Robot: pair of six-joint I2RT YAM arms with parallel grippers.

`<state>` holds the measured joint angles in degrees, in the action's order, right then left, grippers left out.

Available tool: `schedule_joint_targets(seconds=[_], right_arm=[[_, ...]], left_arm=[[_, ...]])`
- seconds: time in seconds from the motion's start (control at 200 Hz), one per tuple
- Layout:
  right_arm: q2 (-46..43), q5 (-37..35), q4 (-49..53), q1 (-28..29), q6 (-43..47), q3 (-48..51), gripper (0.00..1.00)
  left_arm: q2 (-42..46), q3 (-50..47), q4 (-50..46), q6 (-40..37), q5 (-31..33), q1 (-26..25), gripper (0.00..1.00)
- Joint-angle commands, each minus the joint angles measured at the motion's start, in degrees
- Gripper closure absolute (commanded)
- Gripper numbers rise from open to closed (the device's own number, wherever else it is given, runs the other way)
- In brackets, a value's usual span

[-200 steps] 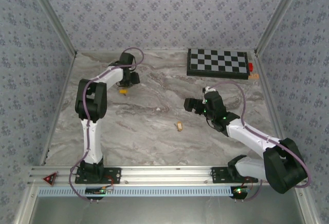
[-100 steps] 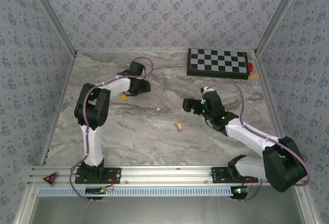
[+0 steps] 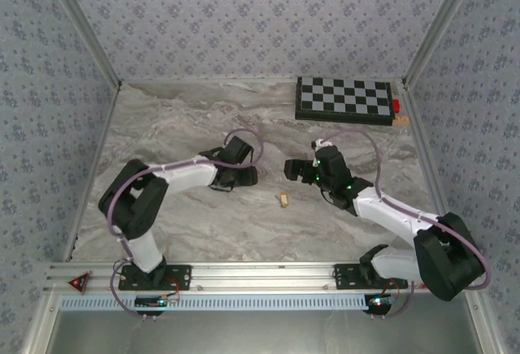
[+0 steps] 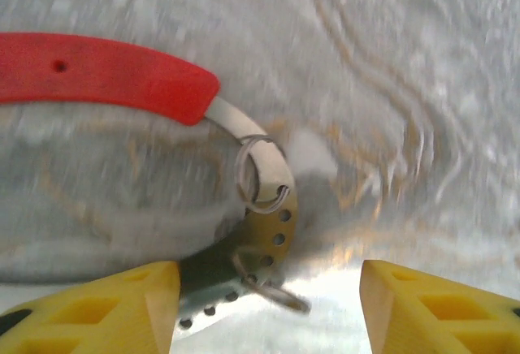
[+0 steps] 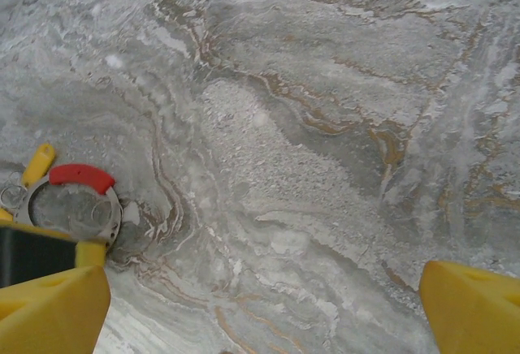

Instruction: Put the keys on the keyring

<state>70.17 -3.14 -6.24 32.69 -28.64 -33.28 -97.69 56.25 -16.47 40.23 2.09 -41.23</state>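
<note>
**Item 1 – my left gripper** (image 3: 245, 177): black body, yellow fingertips (image 4: 97, 309). Arm stretched to mid-table, low over the grey-veined marble tabletop (image 3: 203, 228). Fingers spread, open gap btwn them, nothing pinched across.

**Item 2 – thin round keyring** (image 4: 122, 78), part bright red, part grey perforated metal band. It sits just ahead of my left fingertips. In left wrist view the red arc is on the far side. The metal band curves back toward my left-hand finger and runs in behind its inner edge; can't tell if it touches. The right-hand finger is clear of it. Small wire split rings (image 4: 262, 183) sit on the band, one mid-curve, one lower down btwn my fingers.

**Item 3 – tiny key w/ yellow head** (image 5: 38, 163): at the ring's outer edge, beside the red arc, per right wrist view. Too small to tell if it is threaded on.

**Item 4 – tiny orange-tan key** (image 3: 283, 200): loose on the marble, on the near side of the gap btwn my two grippers. It is apart from both and from the ring.

**Item 5 – my right gripper** (image 3: 290, 167): faces the left one, close by. Jaws fully spread, gripping nothing, w/ bare marble btwn its yellow tips (image 5: 471, 309).

**Item 6 – black-and-white chequered board** (image 3: 345, 98): flat at far right of table, by the back edge. Small red block (image 3: 396, 106) at its right end.
</note>
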Motion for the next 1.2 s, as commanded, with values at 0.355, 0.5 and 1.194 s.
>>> schedule_joint_targets(seconds=[0.355,0.5,1.194], right_arm=[[-4.1,-13.0,-7.0,11.2,10.6,1.2,0.00],[-5.9,-11.3,-7.5,11.0,10.6,1.8,0.05],[-6.3,-10.1,-8.4,10.9,11.1,2.4,0.16]], left_arm=[[30.7,-20.7,-0.3,23.6,8.2,3.4,0.45],[32.6,-24.9,3.8,27.1,4.2,6.2,0.52],[19.9,-24.5,12.2,30.9,-3.6,10.3,0.67]])
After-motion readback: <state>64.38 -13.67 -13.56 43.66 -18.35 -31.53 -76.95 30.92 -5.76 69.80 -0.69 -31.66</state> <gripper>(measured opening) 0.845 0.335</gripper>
